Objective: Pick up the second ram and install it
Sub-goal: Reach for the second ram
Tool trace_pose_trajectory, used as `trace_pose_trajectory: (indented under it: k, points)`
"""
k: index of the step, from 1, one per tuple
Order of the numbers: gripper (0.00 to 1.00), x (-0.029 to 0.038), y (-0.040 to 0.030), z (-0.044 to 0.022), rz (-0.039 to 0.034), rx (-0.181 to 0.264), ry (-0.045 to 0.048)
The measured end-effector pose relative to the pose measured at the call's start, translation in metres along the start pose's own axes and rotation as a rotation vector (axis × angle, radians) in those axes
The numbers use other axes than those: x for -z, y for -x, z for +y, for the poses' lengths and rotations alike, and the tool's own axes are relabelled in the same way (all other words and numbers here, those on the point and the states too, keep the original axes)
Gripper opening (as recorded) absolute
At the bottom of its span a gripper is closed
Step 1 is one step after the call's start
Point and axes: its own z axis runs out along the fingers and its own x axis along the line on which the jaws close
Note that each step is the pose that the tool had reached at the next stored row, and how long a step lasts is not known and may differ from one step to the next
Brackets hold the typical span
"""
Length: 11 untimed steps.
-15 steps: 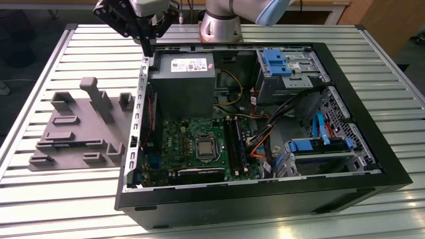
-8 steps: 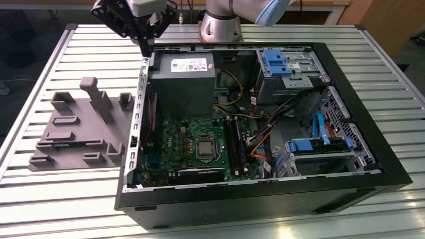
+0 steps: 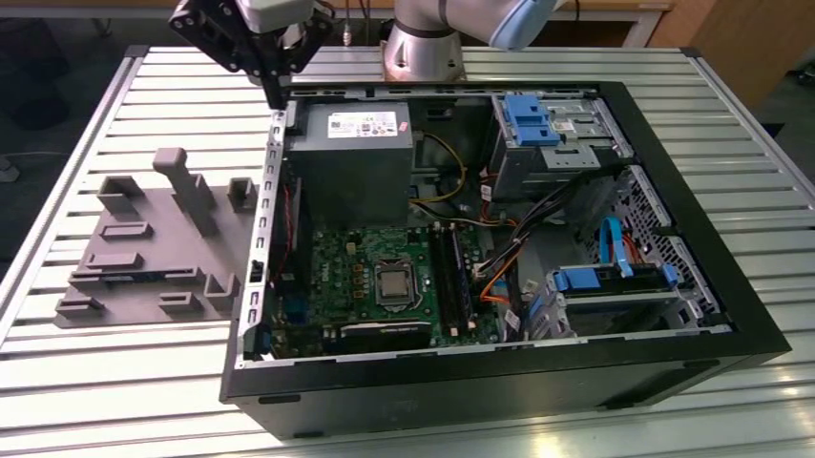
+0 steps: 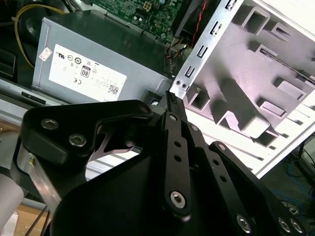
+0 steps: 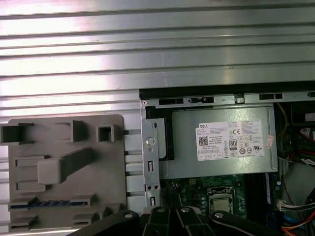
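Observation:
The second ram point(image 5: 51, 202) is a thin dark blue strip lying edge-up in a slot of the grey fixture block point(image 5: 64, 147). In the exterior view, the ram point(image 3: 128, 277) sits on the near side of that block point(image 3: 140, 248), to the left of the computer case. My gripper point(image 3: 274, 98) hangs above the case's far left corner, beside the power supply point(image 3: 350, 157), well apart from the ram. Its black fingers point(image 4: 172, 128) are pressed together with nothing between them; the gripper point(image 5: 170, 212) shows the same in the first wrist view.
The open black case point(image 3: 713, 286) holds the green motherboard point(image 3: 344, 272) with long black memory slots point(image 3: 452, 277), cables, and blue drive bays point(image 3: 529, 119). A tall grey post rises from the fixture block. Everything rests on a ribbed metal table point(image 3: 102, 382).

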Motion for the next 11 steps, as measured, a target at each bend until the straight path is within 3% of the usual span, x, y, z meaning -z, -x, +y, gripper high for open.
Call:
trace_pose_trajectory:
  k: [11]
  points:
    - [0.11,-0.0001,-0.0060,-0.0005,0.0000,0.000,0.0000]
